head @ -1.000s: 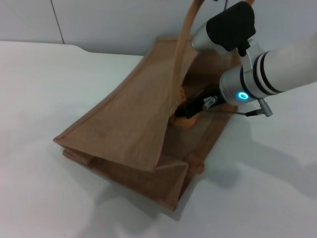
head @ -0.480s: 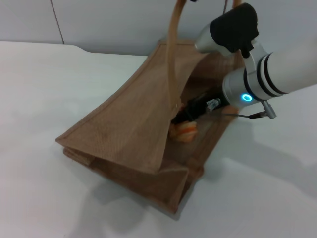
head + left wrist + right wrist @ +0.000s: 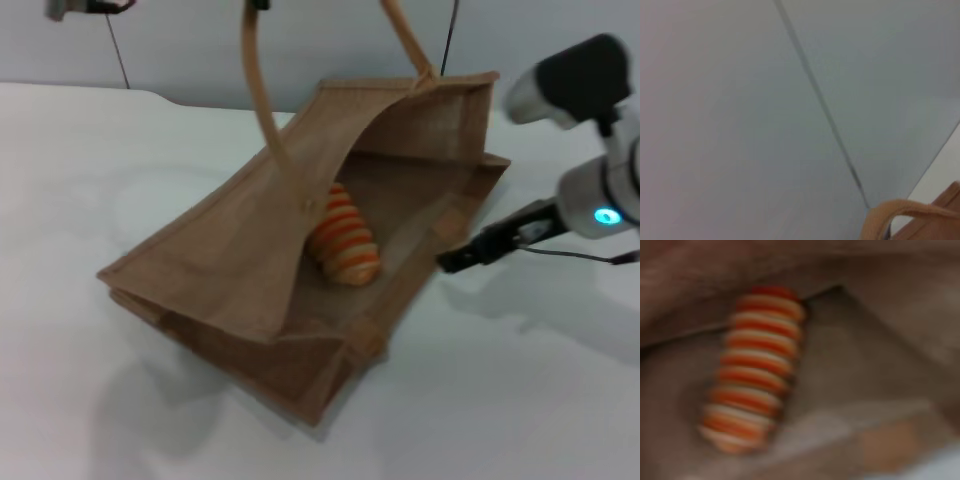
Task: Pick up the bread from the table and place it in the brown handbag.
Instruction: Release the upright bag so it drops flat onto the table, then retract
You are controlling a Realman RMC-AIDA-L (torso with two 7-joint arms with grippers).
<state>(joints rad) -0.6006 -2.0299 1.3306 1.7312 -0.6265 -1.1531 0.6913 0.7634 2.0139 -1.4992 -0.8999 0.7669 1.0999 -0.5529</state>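
The bread (image 3: 343, 243), tan with orange ridges, lies free on the inner wall of the brown handbag (image 3: 220, 265), which lies tilted and open on the white table (image 3: 90, 180). The right wrist view looks straight at the bread (image 3: 755, 370) on the woven bag lining (image 3: 865, 355). My right gripper (image 3: 452, 260) is outside the bag's mouth, to the right of the bread, with nothing in it. One bag handle (image 3: 262, 110) is stretched up to the top edge, where only a dark sliver of my left gripper (image 3: 260, 3) shows. The same handle (image 3: 900, 210) appears in the left wrist view.
A grey wall (image 3: 740, 100) with a dark seam stands behind the table. The bag's second handle (image 3: 405, 35) rises at the back. Bare white tabletop (image 3: 540, 400) lies in front of and right of the bag.
The right gripper has let go of the bread and pulled back to the right, out of the bag. The raised handle has moved left, opening the bag wider.
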